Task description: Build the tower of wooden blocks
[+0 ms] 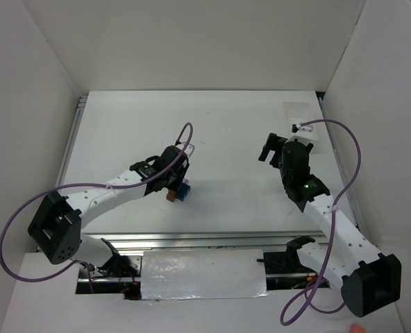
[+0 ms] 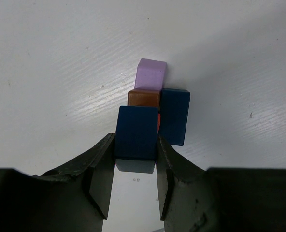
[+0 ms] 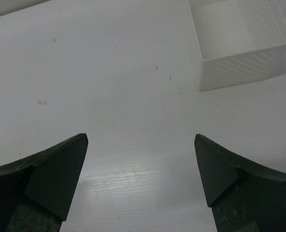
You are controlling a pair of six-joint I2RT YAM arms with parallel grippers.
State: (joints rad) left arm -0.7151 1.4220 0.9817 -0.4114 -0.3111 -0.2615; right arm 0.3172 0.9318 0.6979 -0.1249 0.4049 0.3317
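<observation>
**Left gripper grips a blue block at the tower.** The left gripper (image 2: 135,145) is clamped on a dark blue block (image 2: 135,130). Its two black fingers (image 2: 97,179) press flat against the block's side faces. The block is a small painted wooden cuboid, sharp-edged and matt.

The tower (image 1: 180,193) sits a little left of the table's centre, in the near half, directly under this gripper. In the left wrist view its other pieces crowd just past the held block:
- a second blue block (image 2: 175,116) stands to the right, taller than it is wide;
- a brown block (image 2: 144,98) lies straight beyond the held one;
- a pale purple block (image 2: 151,75) lies farthest off;
- a red block (image 2: 158,121) shows only as a sliver between the two blues.

That makes five blocks in sight: two blue, one brown, one purple and one red. The held block is clear of the table; whether it touches its neighbours cannot be told.

The right gripper (image 3: 140,159) hangs over the right side of the table with its jaws wide apart. Its two fingers are dull, dark wedges. Beyond it, at the far right, stands one tray (image 3: 239,72). It is rectangular white plastic, and its walls are pricked with rows of tiny holes.

The table (image 1: 247,132) is white with a faint ridged sheen and a few dark specks. The two arms, left arm (image 1: 101,198) and right arm (image 1: 330,215), are white with black joints. Each trails one looping purple cable (image 1: 11,222).
</observation>
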